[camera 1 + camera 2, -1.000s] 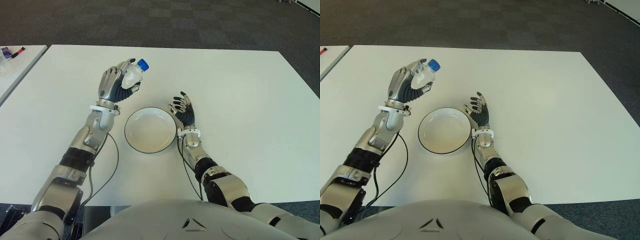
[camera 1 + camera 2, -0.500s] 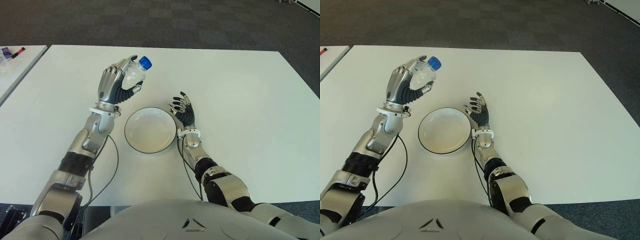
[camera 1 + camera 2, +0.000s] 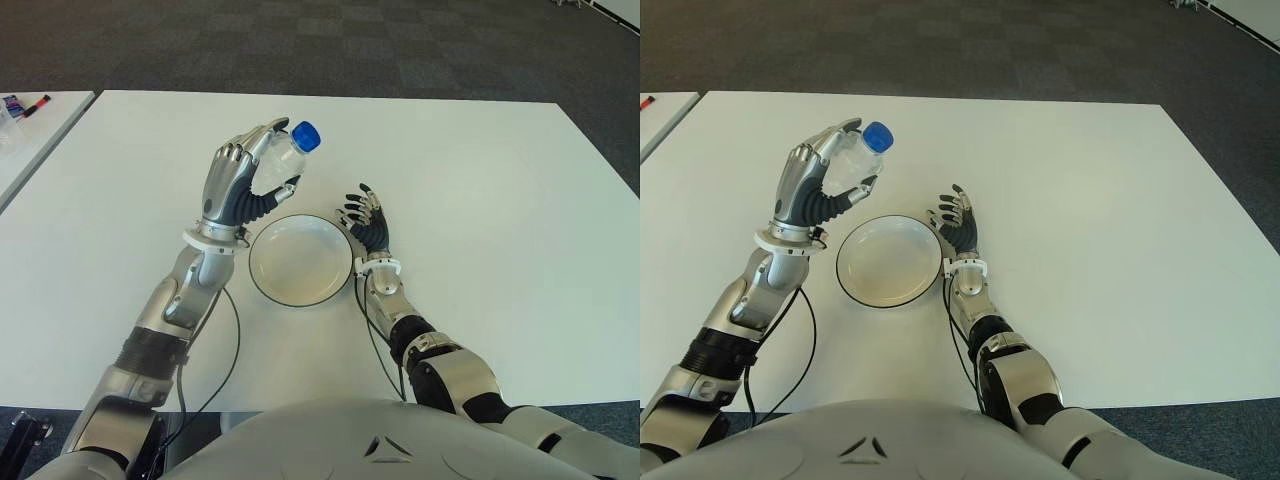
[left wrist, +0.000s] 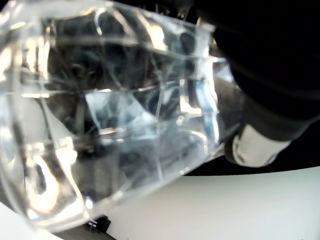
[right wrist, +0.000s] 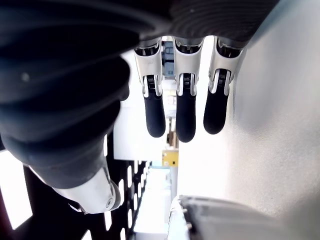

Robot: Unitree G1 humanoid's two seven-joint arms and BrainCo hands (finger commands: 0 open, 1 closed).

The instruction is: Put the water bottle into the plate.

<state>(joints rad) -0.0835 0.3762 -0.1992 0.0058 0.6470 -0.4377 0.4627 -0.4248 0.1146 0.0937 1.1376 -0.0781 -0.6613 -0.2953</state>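
Note:
A clear plastic water bottle (image 3: 283, 162) with a blue cap is held in the air by my left hand (image 3: 245, 180), whose fingers are shut around its body. It hangs tilted, cap up and to the right, just beyond the far left rim of the white plate (image 3: 300, 292), a round dish with a dark rim on the white table. In the left wrist view the bottle (image 4: 105, 110) fills the left and middle of the picture. My right hand (image 3: 367, 222) shows just right of the plate with its fingers spread and nothing in them.
The white table (image 3: 480, 200) stretches wide to the right and far side. A second white table (image 3: 30, 130) stands at the far left, with markers on its corner. A black cable (image 3: 228, 340) loops on the table beside my left forearm.
My left hand has carried the bottle to the right and nearer, toward the plate's far left rim. The right hand has stayed where it was.

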